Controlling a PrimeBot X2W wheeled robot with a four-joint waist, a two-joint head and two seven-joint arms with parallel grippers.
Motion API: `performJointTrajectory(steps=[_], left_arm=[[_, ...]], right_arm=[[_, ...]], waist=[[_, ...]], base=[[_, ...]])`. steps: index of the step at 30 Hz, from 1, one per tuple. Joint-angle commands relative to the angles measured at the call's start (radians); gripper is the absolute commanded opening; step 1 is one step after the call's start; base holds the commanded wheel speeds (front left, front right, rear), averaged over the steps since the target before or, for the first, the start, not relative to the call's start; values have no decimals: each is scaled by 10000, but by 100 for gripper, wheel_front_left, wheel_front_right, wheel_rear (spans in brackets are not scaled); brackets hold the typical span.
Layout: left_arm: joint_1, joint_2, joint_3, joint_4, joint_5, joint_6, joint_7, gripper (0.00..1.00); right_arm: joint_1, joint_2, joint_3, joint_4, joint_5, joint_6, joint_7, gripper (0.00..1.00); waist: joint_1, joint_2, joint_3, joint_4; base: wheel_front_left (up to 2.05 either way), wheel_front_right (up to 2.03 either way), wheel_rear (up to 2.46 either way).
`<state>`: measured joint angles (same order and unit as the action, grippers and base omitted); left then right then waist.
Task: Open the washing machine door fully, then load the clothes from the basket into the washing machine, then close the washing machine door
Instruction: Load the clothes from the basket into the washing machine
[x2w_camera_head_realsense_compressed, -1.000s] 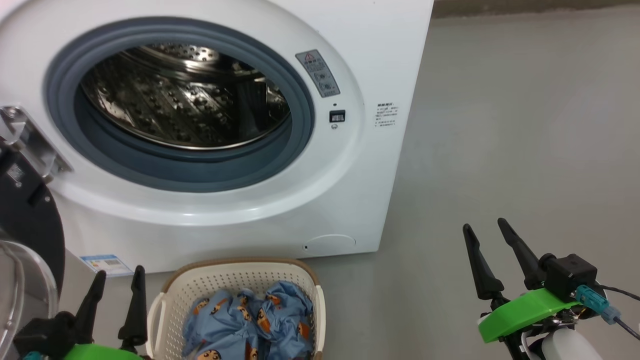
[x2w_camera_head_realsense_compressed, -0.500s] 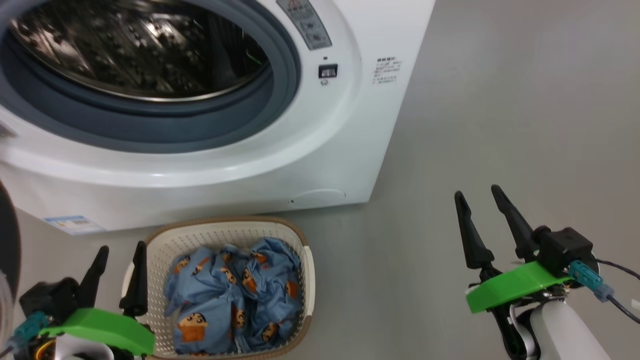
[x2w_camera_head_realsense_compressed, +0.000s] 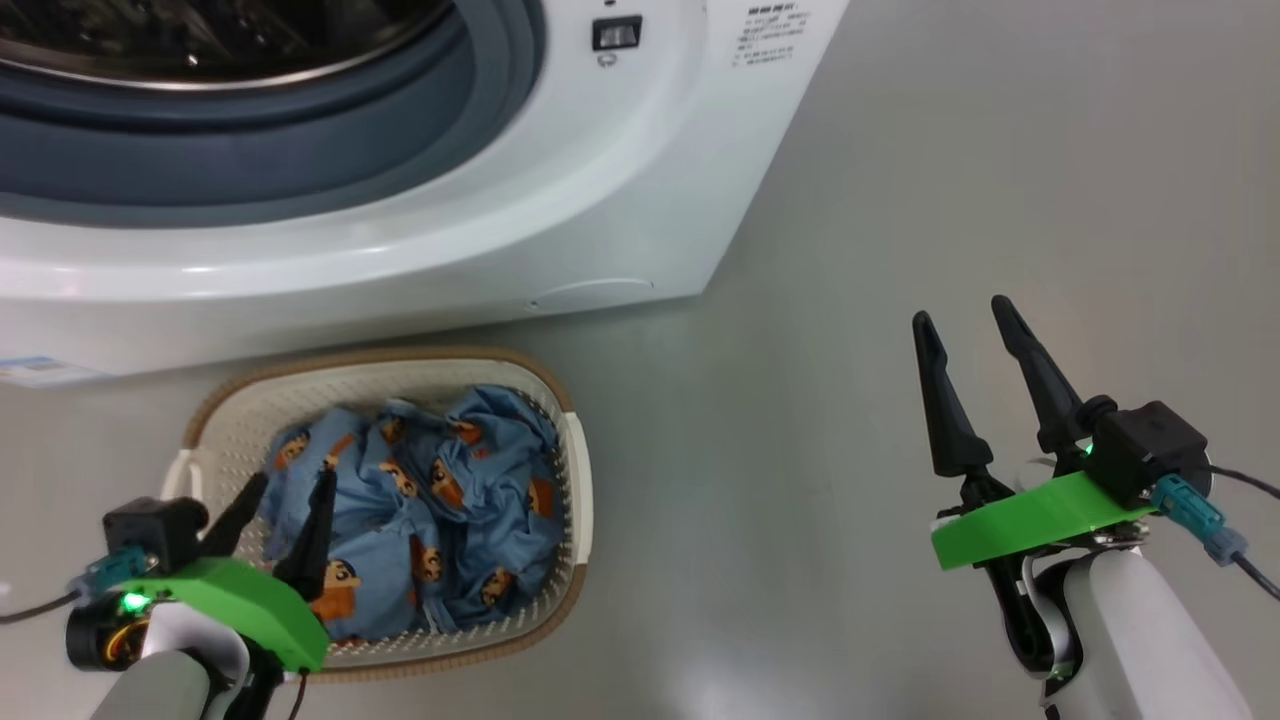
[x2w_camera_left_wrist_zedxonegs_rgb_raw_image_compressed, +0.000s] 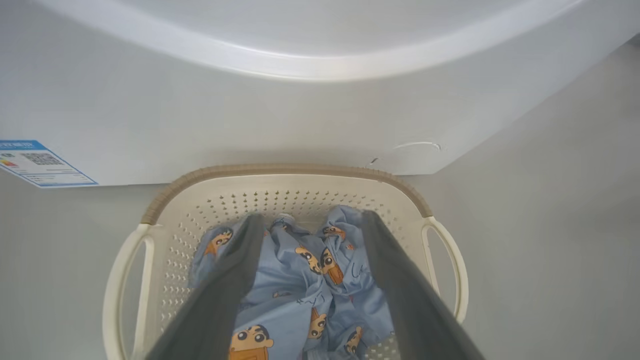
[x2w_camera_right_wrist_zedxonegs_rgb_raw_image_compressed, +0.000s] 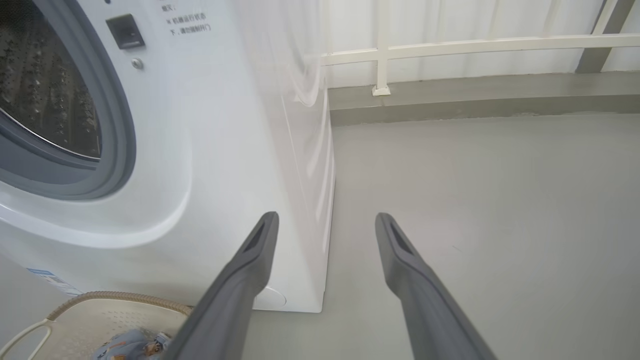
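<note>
While the left gripper (x2w_camera_head_realsense_compressed: 295, 476) hangs spread and empty over the laundry, the grab itself is the risky part.

Its fingers (x2w_camera_left_wrist_zedxonegs_rgb_raw_image_compressed: 225, 280) straddle the heaped clothes (x2w_camera_head_realsense_compressed: 440, 500) at the near left corner of the basket (x2w_camera_head_realsense_compressed: 400, 356); whether they touch the cloth I cannot tell. The basket stands on the floor (x2w_camera_head_realsense_compressed: 780, 420) just before the washing machine (x2w_camera_head_realsense_compressed: 400, 250), below its uncovered opening. The garments are bunched together, so a shallow pinch may lift one fold and lose it, or drag the whole tangle and tip the light basket. A deep reach may catch a finger in the perforated wall, and a trailing end could snag on the grey gasket (x2w_camera_head_realsense_compressed: 300, 170). The right gripper (x2w_camera_head_realsense_compressed: 960, 310), likewise spread and empty, hovers over bare floor well to the right.
</note>
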<state>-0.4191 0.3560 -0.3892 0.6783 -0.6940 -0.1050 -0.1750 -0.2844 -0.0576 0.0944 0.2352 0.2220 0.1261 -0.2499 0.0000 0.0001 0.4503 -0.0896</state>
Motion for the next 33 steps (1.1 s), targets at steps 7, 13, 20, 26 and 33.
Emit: performJointTrajectory(steps=[7, 13, 20, 26, 33], left_arm=[[-1332, 106, -602, 1675, 86, -231, 427, 100], [-2111, 102, -1482, 2752, -296, -253, 691, 100], [-2562, 365, -2154, 3213, -868, -255, 985, 100], [-3236, 767, -2454, 3988, -1298, -256, 1255, 100], [-3906, 824, -2652, 4748, -1658, -256, 1519, 100]], right_arm=[[-400, 71, 223, -573, 277, 46, -118, 100], [-587, 72, 322, -827, 485, 46, -118, 100], [-687, 73, 376, -1008, 639, 46, -118, 100], [-781, 73, 486, -1174, 686, 46, -118, 100], [-738, 73, 470, -1326, 696, 46, -118, 100]], waist=[[0, -1, 1471, -477], [0, -1, 2308, -765], [0, -1, 2884, -1011], [0, -1, 3480, -1256], [0, -1, 3984, -1423]], base=[[0, 0, 0], [0, 0, 0], [0, 0, 0], [0, 0, 0], [0, 0, 0]])
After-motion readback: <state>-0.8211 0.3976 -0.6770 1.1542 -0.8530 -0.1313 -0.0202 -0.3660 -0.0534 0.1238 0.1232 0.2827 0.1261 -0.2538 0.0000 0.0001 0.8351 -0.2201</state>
